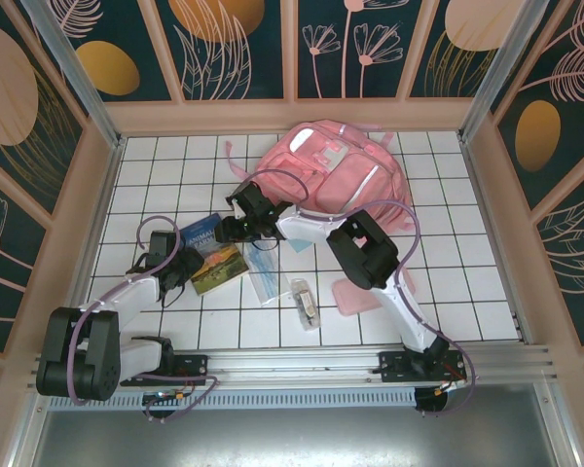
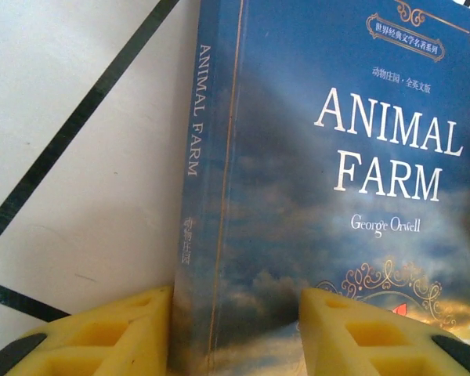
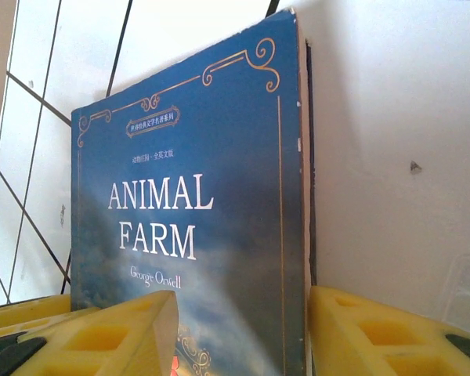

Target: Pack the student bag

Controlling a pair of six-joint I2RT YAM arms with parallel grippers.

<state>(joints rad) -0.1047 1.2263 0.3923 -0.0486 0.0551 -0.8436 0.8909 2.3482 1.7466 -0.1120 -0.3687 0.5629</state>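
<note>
The student bag (image 1: 343, 167), a large pink backpack, lies at the back of the tiled table. A blue "Animal Farm" book (image 1: 214, 256) lies flat left of centre. My left gripper (image 1: 188, 273) is at the book's near left edge. In the left wrist view it (image 2: 235, 338) is open, one yellow finger (image 2: 102, 335) against the spine (image 2: 194, 196), the other over the cover. My right gripper (image 1: 230, 232) is at the book's far edge. In the right wrist view it (image 3: 243, 338) is open, straddling the page edge of the book (image 3: 196, 204).
A clear flat sleeve (image 1: 263, 269), a small packaged item (image 1: 305, 303) and a flat pink pencil case (image 1: 354, 295) lie on the tiles right of the book. Patterned walls enclose the table on three sides.
</note>
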